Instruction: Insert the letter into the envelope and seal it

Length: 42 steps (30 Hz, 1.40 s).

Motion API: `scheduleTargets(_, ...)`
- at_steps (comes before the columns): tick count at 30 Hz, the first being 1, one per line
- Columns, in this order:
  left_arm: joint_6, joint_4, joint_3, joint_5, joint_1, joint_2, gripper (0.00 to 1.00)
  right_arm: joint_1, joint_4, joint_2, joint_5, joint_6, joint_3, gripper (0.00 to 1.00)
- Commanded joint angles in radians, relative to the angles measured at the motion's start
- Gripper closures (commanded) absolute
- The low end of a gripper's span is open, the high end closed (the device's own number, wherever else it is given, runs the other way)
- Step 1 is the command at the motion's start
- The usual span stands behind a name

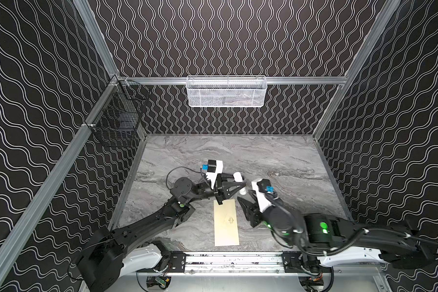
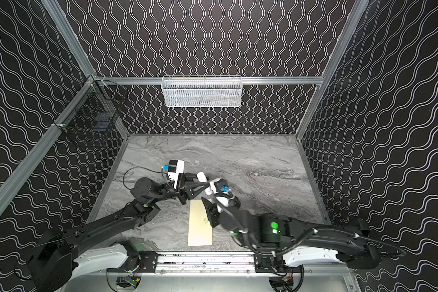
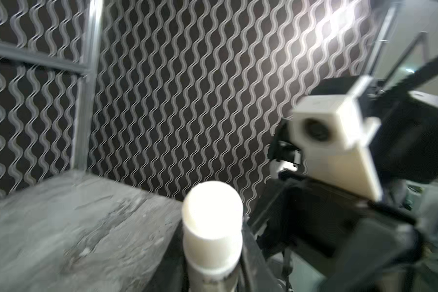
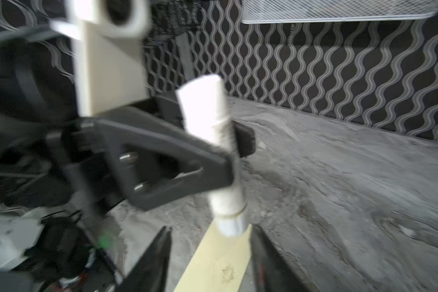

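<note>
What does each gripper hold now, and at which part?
The left gripper grips the white stick around its middle, both ends free. The right gripper is open and holds nothing.

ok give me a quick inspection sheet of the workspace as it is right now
surface: grey marble-look table
job's things: envelope lies flat near the front edge, emblem up; letter not seen
clutter: nothing seen
tools: left tool shut on a white stick, near the envelope's far end; right tool open, holding nothing, by the same end
cables: black cable loops by the left wrist
surroundings: white mesh basket on the back rail, black wire basket on the left rail, wavy-patterned walls
</note>
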Motion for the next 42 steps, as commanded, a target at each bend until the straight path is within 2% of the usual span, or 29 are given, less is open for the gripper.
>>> scheduleTargets(1, 0.064, -0.090, 0.038, 0.051, 0.000, -0.017, 1.00, -0.109, 0.214, -0.144, -0.466, -0.129, -0.128, 0.27)
scheduleTargets(3, 0.070, -0.136, 0.060, 0.096, 0.002, -0.028, 1.00, -0.260, 0.236, -0.244, -0.737, -0.156, -0.197, 0.20)
scheduleTargets(6, 0.039, -0.112, 0.072, 0.160, 0.000, -0.023, 1.00, -0.434, 0.242, -0.317, -1.014, -0.216, -0.247, 0.10)
scheduleTargets(9, -0.032, -0.032, 0.074, 0.228, -0.001, 0.011, 1.00, -0.544, 0.242, -0.313, -1.173, -0.245, -0.259, 0.10)
scheduleTargets(13, -0.091, 0.054, 0.080, 0.273, -0.016, 0.044, 1.00, -0.635, 0.298, -0.220, -1.371, -0.227, -0.241, 0.11)
scheduleTargets(18, -0.110, 0.072, 0.095, 0.280, -0.025, 0.065, 1.00, -0.678, 0.370, -0.139, -1.415, -0.223, -0.238, 0.17)
scheduleTargets(24, -0.097, 0.050, 0.101, 0.277, -0.027, 0.058, 1.00, -0.716, 0.460, -0.090, -1.496, -0.182, -0.248, 0.40)
scheduleTargets(34, -0.096, 0.052, 0.096, 0.263, -0.027, 0.061, 1.00, -0.726, 0.496, -0.055, -1.536, -0.163, -0.241, 0.65)
scheduleTargets(37, -0.082, 0.026, 0.099, 0.255, -0.026, 0.052, 1.00, -0.728, 0.495, -0.053, -1.544, -0.160, -0.242, 0.66)
scheduleTargets(39, -0.073, 0.011, 0.098, 0.252, -0.026, 0.045, 1.00, -0.729, 0.496, -0.050, -1.550, -0.156, -0.244, 0.60)
scheduleTargets(42, -0.066, 0.002, 0.098, 0.245, -0.026, 0.034, 1.00, -0.728, 0.489, -0.047, -1.553, -0.156, -0.244, 0.58)
